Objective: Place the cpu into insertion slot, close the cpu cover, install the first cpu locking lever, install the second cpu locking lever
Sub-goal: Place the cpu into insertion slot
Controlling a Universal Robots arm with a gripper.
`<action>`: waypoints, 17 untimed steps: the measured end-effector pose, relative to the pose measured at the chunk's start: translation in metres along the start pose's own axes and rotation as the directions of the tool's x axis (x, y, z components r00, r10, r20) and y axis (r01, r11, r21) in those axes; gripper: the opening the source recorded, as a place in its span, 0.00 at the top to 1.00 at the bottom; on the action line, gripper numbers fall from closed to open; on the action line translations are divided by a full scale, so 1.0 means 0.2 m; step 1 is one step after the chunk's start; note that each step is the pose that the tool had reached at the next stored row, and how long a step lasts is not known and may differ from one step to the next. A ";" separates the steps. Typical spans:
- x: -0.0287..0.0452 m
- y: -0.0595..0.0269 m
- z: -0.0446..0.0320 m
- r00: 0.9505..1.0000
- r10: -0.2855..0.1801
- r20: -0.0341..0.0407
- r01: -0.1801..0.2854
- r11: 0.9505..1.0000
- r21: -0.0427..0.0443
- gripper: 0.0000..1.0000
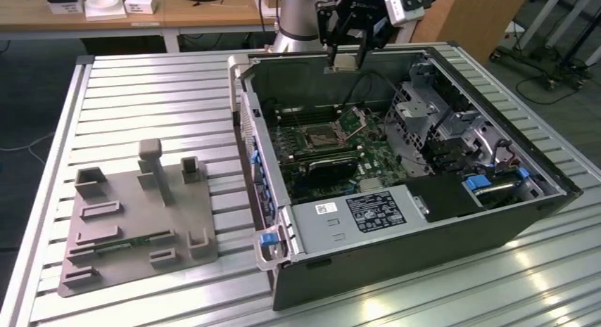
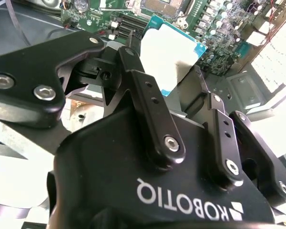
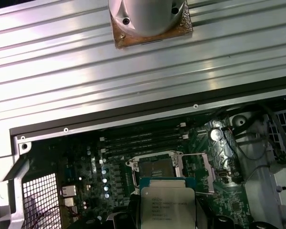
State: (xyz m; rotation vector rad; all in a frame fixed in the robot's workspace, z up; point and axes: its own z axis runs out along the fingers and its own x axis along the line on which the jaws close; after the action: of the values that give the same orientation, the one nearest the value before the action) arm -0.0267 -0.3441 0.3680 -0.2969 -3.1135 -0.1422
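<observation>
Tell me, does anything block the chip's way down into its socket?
Nothing visible does. The end effector holds the cpu above the open case. The insertion slot lies bare inside, with the cpu cover standing open beside it.

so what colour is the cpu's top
The cpu is pale silver, edged teal; best in the first wrist view.
</observation>
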 end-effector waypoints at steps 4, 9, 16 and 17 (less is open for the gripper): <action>0.000 0.000 0.000 1.000 0.003 0.000 -0.003 1.000 0.000 0.46; 0.000 0.000 0.000 1.000 0.004 0.000 -0.004 1.000 0.000 0.46; 0.000 0.000 0.000 1.000 0.012 0.001 -0.012 1.000 0.000 0.46; 0.000 0.000 0.000 1.000 0.015 0.001 -0.015 1.000 0.000 0.46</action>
State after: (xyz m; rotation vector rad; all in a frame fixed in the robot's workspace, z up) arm -0.0267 -0.3441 0.3680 -0.3202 -3.1118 -0.1422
